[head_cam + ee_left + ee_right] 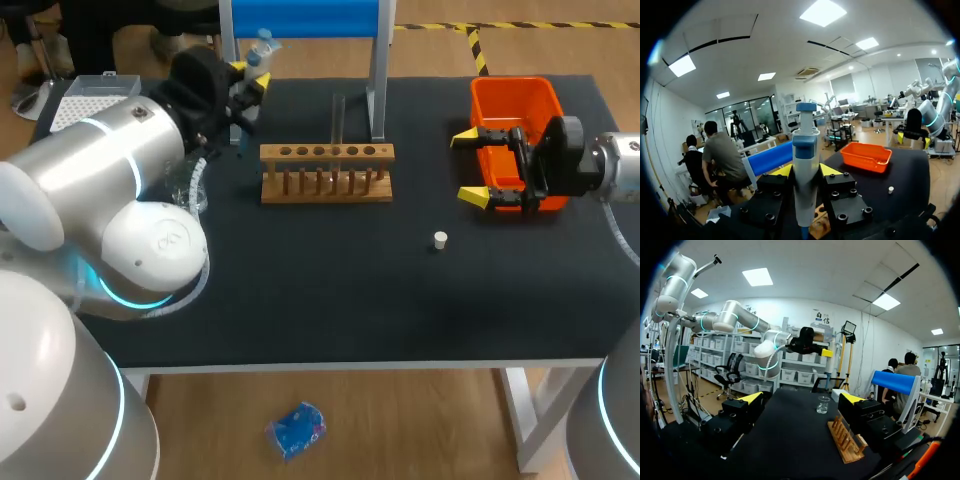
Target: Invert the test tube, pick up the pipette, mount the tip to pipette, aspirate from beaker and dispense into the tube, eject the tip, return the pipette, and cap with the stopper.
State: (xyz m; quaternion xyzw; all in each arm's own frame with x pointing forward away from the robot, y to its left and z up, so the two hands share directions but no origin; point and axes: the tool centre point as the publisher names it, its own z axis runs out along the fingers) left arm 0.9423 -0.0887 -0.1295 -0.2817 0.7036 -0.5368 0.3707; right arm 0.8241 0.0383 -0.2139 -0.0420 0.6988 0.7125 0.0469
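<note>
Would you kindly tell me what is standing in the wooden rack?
One clear test tube stands upright in the wooden rack; the other holes look empty. Its lower end, below the top bar, cannot be made out.

No text, number or label can be read on anything on the bench (330,300); the pipette (805,145) is seen as plain white and blue, with no print that can be made out; the wooden rack (326,172), the orange bin (515,100), the tip box (95,100) and the stopper (440,240) are likewise shown without legible marking; on the joint housing of the left arm (150,245) a faint mark is visible (a pale round emblem, too small and dim for any letters to be told).
</note>
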